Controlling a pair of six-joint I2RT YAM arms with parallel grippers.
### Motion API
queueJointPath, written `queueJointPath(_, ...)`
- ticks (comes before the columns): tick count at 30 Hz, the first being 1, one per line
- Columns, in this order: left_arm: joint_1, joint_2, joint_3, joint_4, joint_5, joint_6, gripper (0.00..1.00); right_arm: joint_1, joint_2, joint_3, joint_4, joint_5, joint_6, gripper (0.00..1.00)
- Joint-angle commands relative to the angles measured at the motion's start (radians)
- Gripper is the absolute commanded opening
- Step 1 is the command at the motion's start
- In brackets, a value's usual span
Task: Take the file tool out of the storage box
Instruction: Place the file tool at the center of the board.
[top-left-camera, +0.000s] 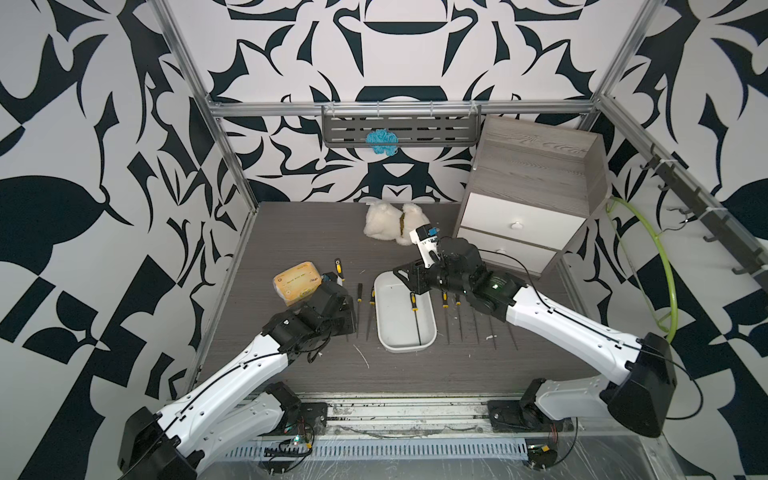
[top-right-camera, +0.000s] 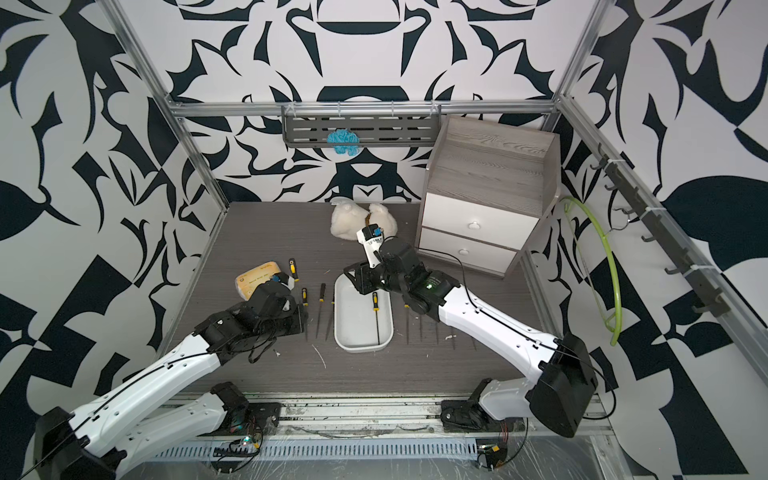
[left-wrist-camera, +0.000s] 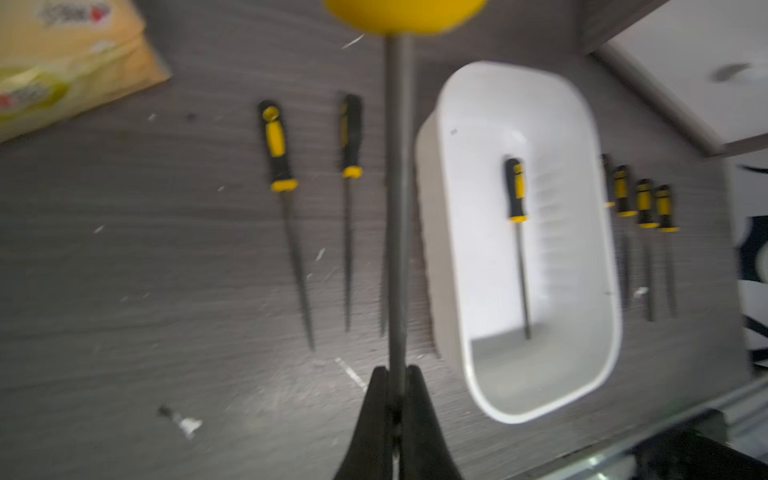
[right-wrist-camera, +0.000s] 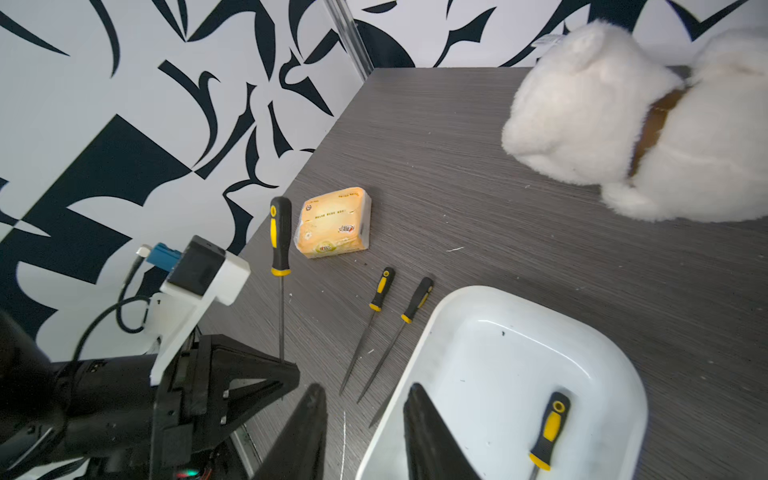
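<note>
Left gripper (left-wrist-camera: 395, 376): clenched on the upright file (right-wrist-camera: 280, 237) by its shaft, handle high, likely to lay it down on the table (top-left-camera: 291, 232). Right gripper (right-wrist-camera: 365, 390): jaws apart, hovers above the far end of the box (top-left-camera: 395, 324). Leaves the last file (top-left-camera: 413, 301) flat on its floor. Grey wood-grain top, black-and-white patterned walls.
</note>
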Motion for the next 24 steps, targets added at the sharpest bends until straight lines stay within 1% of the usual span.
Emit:
queueJointPath(1,0.043,0.097,0.007,-0.144,-0.02,0.006,0.0,-0.018,-0.009,-0.012,-0.067,0.036,-0.056,0.36)
queueJointPath(3,0.065,0.153,0.008,-0.145,-0.015,0.011,0.0,-0.033,-0.008,-0.013,-0.077,0.032,-0.06,0.36)
queueJointPath(6,0.146,0.228,-0.005,-0.093,0.044,0.058,0.0,-0.052,-0.006,-0.021,-0.075,0.012,-0.058,0.36)
queueJointPath(7,0.178,0.264,-0.006,-0.083,0.068,0.075,0.0,-0.056,-0.002,-0.022,-0.075,0.006,-0.055,0.37)
queueJointPath(9,0.204,0.355,0.008,-0.07,0.094,0.099,0.0,-0.058,0.008,-0.021,-0.075,0.0,-0.053,0.37)
queueJointPath(11,0.204,0.416,0.018,-0.047,0.112,0.111,0.0,-0.061,0.018,-0.019,-0.077,-0.002,-0.053,0.37)
queueJointPath(14,0.204,0.466,0.028,-0.024,0.117,0.122,0.0,-0.064,0.025,-0.017,-0.084,0.006,-0.052,0.37)
queueJointPath(16,0.204,0.48,0.028,-0.011,0.124,0.126,0.0,-0.07,0.032,-0.019,-0.084,0.007,-0.047,0.37)
queueJointPath(19,0.205,0.49,0.036,-0.025,0.101,0.129,0.0,-0.074,0.052,-0.01,-0.094,0.003,-0.04,0.37)
queueJointPath(24,0.206,0.488,0.05,-0.031,0.119,0.147,0.0,-0.08,0.086,0.004,-0.105,-0.02,-0.032,0.37)
